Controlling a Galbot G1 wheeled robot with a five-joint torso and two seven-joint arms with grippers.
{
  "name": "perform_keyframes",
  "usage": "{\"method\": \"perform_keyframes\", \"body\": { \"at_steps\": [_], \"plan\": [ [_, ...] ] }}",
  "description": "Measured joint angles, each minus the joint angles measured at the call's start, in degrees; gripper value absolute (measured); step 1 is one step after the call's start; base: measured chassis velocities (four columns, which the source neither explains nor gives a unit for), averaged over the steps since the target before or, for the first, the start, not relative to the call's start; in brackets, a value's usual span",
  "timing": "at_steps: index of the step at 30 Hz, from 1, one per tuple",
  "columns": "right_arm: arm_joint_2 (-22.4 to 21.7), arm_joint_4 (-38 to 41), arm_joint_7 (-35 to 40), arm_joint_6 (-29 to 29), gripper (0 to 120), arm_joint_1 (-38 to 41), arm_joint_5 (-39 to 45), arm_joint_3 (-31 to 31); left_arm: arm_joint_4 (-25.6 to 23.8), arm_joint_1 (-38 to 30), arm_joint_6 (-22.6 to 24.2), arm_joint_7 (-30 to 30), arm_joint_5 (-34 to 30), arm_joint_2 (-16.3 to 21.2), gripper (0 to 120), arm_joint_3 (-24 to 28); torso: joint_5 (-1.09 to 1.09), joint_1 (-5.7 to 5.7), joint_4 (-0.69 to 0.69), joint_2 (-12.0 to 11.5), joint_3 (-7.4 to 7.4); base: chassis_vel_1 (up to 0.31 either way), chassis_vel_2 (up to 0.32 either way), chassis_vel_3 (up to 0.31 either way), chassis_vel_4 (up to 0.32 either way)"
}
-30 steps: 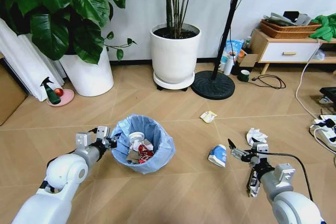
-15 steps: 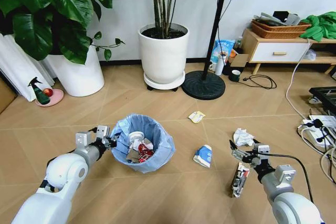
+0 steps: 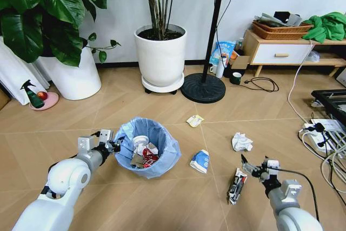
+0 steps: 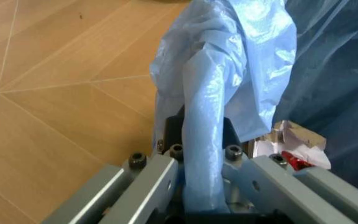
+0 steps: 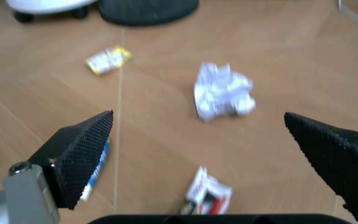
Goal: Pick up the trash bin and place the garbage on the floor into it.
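Left gripper (image 3: 110, 145) sits low at about 8 o'clock in the head view, clamped on the rim of the trash bin (image 3: 166, 155); the left wrist view shows a fold of the bin's light-blue bag (image 4: 211, 140) pinched between the fingers (image 4: 157, 179). The bin is at 7 o'clock of centre on the parquet floor (image 3: 162, 204), just beside the gripper at its 3 o'clock, and holds white paper, a white round lid (image 3: 140, 140) and a red wrapper (image 3: 150, 157). Right gripper (image 3: 253, 169) hovers low at about 4 o'clock, fingers spread wide and holding nothing; its dark textured fingertips (image 5: 82, 154) flank the scene in the right wrist view. Printed crushed wrapper (image 3: 235, 184) lies on the floor just beside this gripper, at its 8 o'clock. Blue-white crushed cup (image 3: 199, 160) lies between the bin and the right gripper, at the gripper's 9 o'clock. Crumpled white paper ball (image 3: 241, 142) lies near the gripper at its 11 o'clock, centred between the open fingers in the right wrist view (image 5: 223, 91). Yellowish wrapper (image 3: 194, 120) lies farther out, at about 10 to 11 o'clock of the gripper, apart from everything else. Beyond: black fan base (image 3: 203, 88), white planter (image 3: 160, 58) on a wheeled dish, a second white pot (image 3: 73, 77) at 10 o'clock, and a green spray bottle (image 3: 32, 96) on a pink dish.
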Motion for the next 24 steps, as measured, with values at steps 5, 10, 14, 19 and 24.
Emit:
{"method": "perform_keyframes", "body": {
  "at_steps": [5,10,14,19,24],
  "plan": [
    [-0.3,-6.5,-1.8,-0.1,100,1.9,0.6,-0.8,0.0,0.0,0.0,0.0,0.0,0.2,0,0.1,0.0,0.0,0.0,0.0,0.0,0.0,0.0,0.0,0.0],
    [-1.0,-12.7,-3.3,-1.9,100,5.2,2.3,-2.9,-0.1,0.2,0.0,-0.1,0.0,0.2,0,0.2,0.02,0.0,-0.01,0.0,0.0,0.0,0.0,0.0,0.0],
    [-2.9,-15.2,-4.5,-4.6,100,7.6,4.0,-4.8,-0.2,0.3,0.0,-0.2,0.0,0.3,0,0.2,-0.03,0.0,0.0,0.0,0.0,0.0,0.0,0.0,0.0],
    [-4.1,-18.4,-3.9,-6.7,100,10.5,5.0,-7.1,-0.4,0.4,0.0,-0.2,0.0,0.3,0,0.3,-0.01,0.0,0.0,0.0,0.0,0.0,0.0,0.0,0.0],
    [-4.2,-21.7,-2.8,-7.9,100,13.4,5.4,-9.6,-0.5,0.5,0.0,-0.2,0.0,0.4,0,0.4,0.0,0.0,0.0,0.0,0.0,0.0,0.0,0.0,0.0]
  ]
}}
